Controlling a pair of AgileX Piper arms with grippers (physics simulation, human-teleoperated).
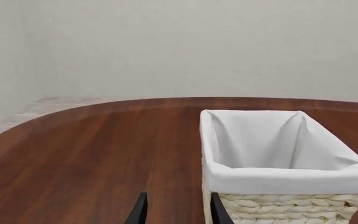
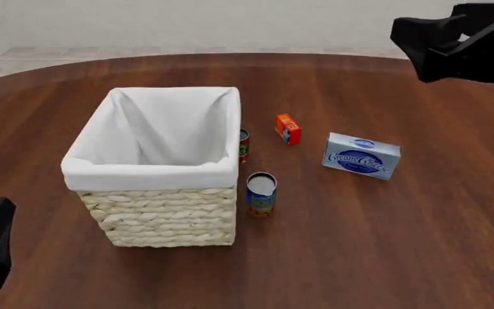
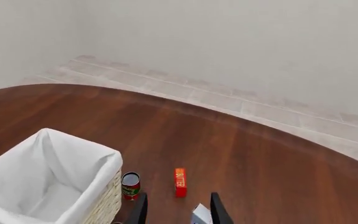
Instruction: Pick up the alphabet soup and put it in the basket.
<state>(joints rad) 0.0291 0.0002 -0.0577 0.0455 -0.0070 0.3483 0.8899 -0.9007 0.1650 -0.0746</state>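
The alphabet soup (image 2: 262, 193) is a small upright can with a blue, orange and yellow label and a silver top, standing on the table just right of the basket's near corner. The basket (image 2: 157, 187) is large, woven pale straw with a white lining, and nothing shows inside it. My left gripper (image 1: 177, 212) is open with nothing between its fingers, low at the near left, beside the basket (image 1: 278, 177). High at the far right, my right gripper (image 3: 177, 212) is open too, well away from the can. The right wrist view just shows the soup's rim at its bottom edge.
A smaller red-and-green can (image 2: 244, 145) stands against the basket's right side, also seen as the small can (image 3: 130, 185). An orange butter box (image 2: 288, 129) and a blue-white cream cheese box (image 2: 361, 156) lie to the right. The round wooden table (image 2: 401, 244) ends at a pale wall.
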